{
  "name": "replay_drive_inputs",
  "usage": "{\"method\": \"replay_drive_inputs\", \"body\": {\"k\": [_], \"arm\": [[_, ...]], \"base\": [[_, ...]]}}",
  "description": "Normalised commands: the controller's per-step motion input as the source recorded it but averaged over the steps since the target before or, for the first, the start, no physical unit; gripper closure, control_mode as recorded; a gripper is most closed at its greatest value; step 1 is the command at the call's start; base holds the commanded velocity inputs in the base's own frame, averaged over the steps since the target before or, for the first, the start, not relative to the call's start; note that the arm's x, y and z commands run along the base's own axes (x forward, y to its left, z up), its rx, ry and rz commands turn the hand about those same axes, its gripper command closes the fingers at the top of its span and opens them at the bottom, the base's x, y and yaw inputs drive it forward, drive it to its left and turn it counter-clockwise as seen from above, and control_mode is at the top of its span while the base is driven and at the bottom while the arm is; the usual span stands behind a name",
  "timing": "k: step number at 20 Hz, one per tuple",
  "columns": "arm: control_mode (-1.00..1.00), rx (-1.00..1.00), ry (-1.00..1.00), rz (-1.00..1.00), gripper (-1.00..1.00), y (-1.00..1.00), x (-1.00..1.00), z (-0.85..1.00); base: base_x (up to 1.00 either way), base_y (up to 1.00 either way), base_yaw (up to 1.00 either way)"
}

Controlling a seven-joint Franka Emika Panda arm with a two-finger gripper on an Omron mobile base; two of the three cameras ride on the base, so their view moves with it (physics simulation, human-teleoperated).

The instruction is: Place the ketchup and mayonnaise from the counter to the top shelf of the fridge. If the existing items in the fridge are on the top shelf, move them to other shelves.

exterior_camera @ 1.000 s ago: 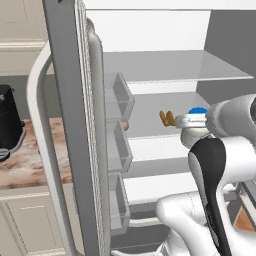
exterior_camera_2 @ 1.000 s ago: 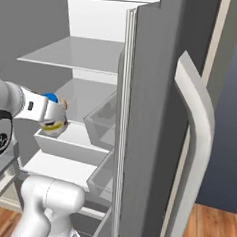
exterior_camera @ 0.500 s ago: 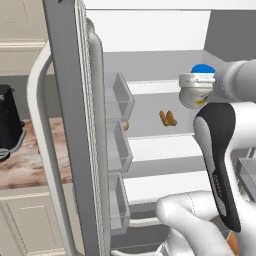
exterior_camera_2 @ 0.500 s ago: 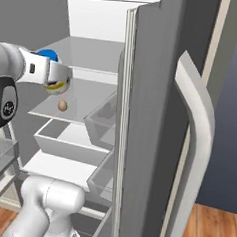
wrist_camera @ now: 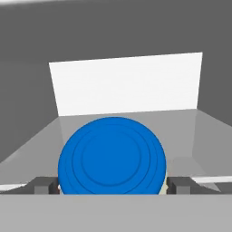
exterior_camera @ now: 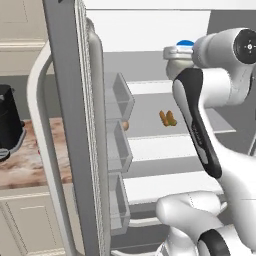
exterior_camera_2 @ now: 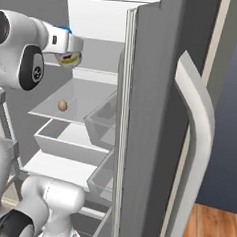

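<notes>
My gripper (wrist_camera: 113,183) is shut on the mayonnaise (wrist_camera: 112,156), a cream jar whose blue lid faces the hand camera. In the base views the gripper (exterior_camera: 176,55) (exterior_camera_2: 69,48) holds the mayonnaise (exterior_camera: 175,66) (exterior_camera_2: 69,59) inside the open fridge (exterior_camera: 75,125), just above the top shelf (exterior_camera: 147,87) (exterior_camera_2: 96,75) (wrist_camera: 195,131). One shelf lower lie two orange-brown lumps (exterior_camera: 167,118) and a tan egg-shaped ball (exterior_camera_2: 63,105) (exterior_camera: 125,125). The ketchup is hidden behind the fridge door.
Grey door bins (exterior_camera: 120,95) (exterior_camera_2: 103,119) line both open doors. A black coffee machine (exterior_camera: 10,115) stands on the marbled counter (exterior_camera: 25,167) left of the fridge. A white drawer (exterior_camera_2: 64,137) sits under the lower shelves.
The arm has lifted the jar from the level of the middle shelf up to the top shelf and carried it deeper into the fridge.
</notes>
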Motion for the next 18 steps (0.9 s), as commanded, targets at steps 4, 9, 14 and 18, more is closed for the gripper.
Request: {"method": "replay_drive_inputs", "body": {"k": [4, 9, 14, 18], "arm": [[-1.0, 0.0, 0.0, 0.03, 1.0, 0.03, 1.0, -0.08], [-1.0, 0.0, 0.0, 0.03, 1.0, 0.02, 0.99, -0.16], [-1.0, 0.0, 0.0, 0.02, 1.0, 0.01, 0.94, -0.13], [-1.0, -0.01, 0.0, 0.0, 1.0, 0.0, 0.78, -0.09]], "base": [[0.0, 0.0, 0.0], [0.0, 0.0, 0.0], [0.0, 0.0, 0.0], [0.0, 0.0, 0.0]]}}
